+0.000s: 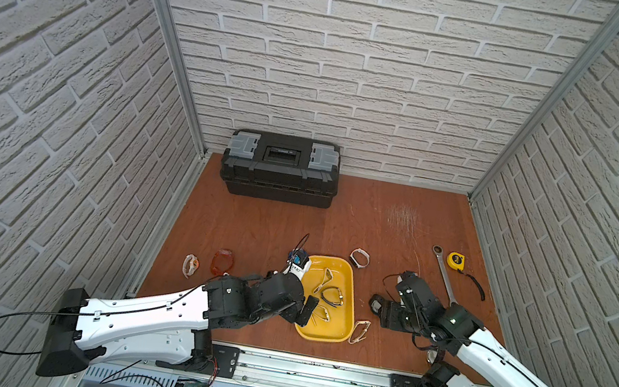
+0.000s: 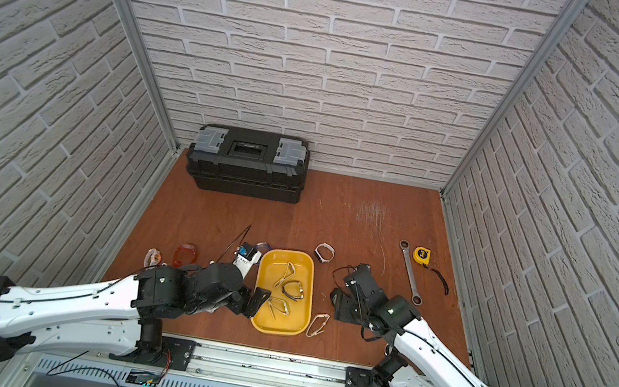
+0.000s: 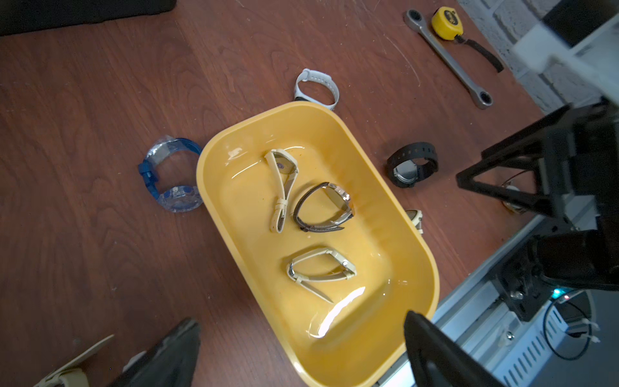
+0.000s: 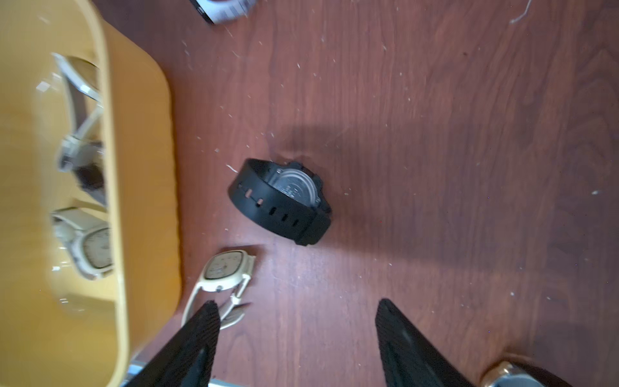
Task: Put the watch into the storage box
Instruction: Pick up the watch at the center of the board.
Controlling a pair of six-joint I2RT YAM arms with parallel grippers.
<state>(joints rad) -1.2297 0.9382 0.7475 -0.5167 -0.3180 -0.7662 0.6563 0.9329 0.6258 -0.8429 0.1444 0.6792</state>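
Right wrist view: black watch sits on the counter near the yellow storage box, right gripper spread apart and empty; left gripper gaping too, over the box.

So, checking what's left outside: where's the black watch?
In the right wrist view, the black watch lies on the table right of the storage box, near a beige watch.
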